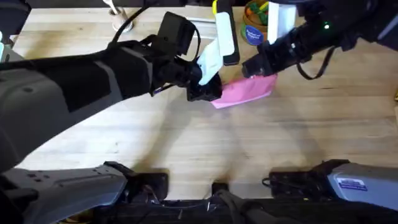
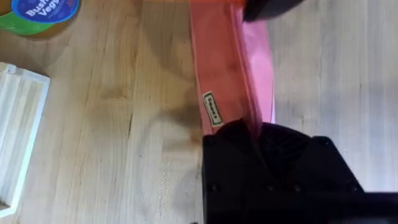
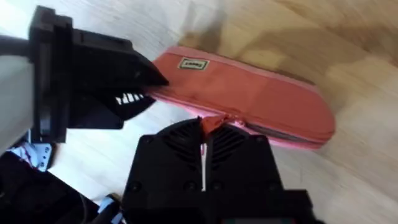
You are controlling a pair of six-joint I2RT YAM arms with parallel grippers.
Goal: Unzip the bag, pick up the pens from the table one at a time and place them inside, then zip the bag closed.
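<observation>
Pink fabric marks the bag (image 1: 245,91), which is held above the pale wooden surface (image 1: 186,143) in the upper middle of the overhead frame, its long body running from lower left to upper right. Both arms meet over it.

From the left of the overhead frame the left arm reaches in, and the left gripper (image 1: 205,92) sits at the bag's lower-left end. In the left wrist view the bag (image 2: 227,68) runs as a long pink strip with a small sewn label on its side, and its near end disappears between the left gripper's (image 2: 252,134) black fingers, which are pinched closed on the fabric.

From the upper right of the overhead frame the right arm comes down, with the right gripper (image 1: 258,67) at the bag's upper-right end. In the right wrist view the bag (image 3: 261,102) lies across the middle of the picture, zipper seam along its near edge, and the right gripper (image 3: 204,127) has its fingers drawn together on a small reddish tab at that seam, which looks like the zipper pull. The left gripper (image 3: 134,93) shows there too, at the left of the frame, clamped on the bag's labelled end.

A round tub (image 1: 255,25) with a blue label stands at the upper right of the overhead frame, behind the right arm.
</observation>
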